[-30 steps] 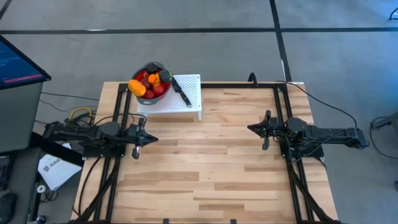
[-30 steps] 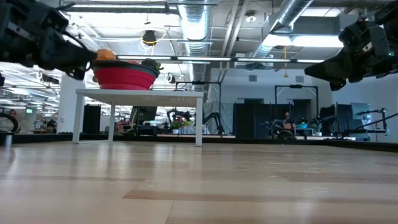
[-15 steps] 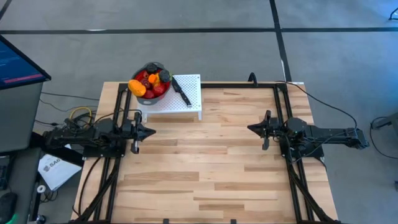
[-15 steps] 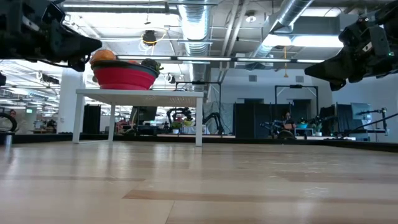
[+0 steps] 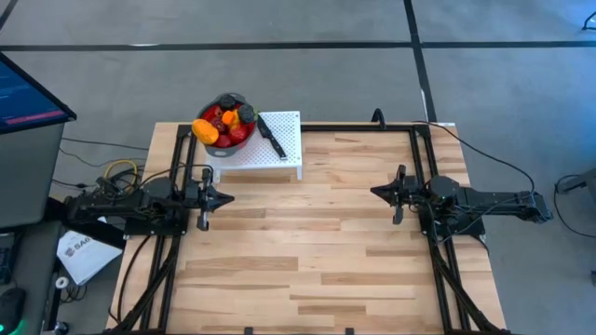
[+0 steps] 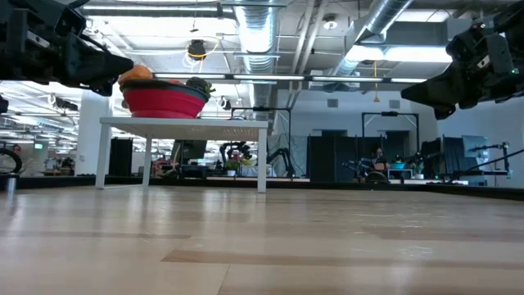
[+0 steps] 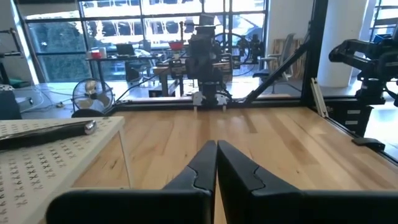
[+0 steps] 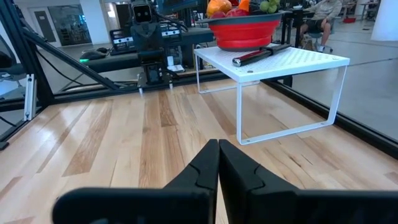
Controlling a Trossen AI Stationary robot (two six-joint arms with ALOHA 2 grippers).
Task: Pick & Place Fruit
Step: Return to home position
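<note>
Several small toy fruits (image 5: 224, 125), orange, red, yellow and dark, are heaped in a red bowl (image 6: 164, 102) that stands on a white perforated shelf (image 5: 279, 149) at the table's far left; the right wrist view shows the fruit (image 8: 239, 7) too. My left gripper (image 5: 223, 197) hovers shut over the table's left side, below and near of the shelf, holding nothing. My right gripper (image 5: 376, 193) hovers shut over the right half, its fingers (image 8: 218, 163) closed together.
A black-handled knife (image 5: 271, 136) lies on the shelf beside the bowl. The shelf stands on thin white legs (image 8: 239, 111). Black frame rails (image 5: 424, 177) run along both table sides. Bare wooden tabletop (image 5: 317, 251) spreads between the arms.
My left gripper has risen a little and shifted slightly toward the far edge, nearer the shelf, staying shut. The right arm has kept still.
</note>
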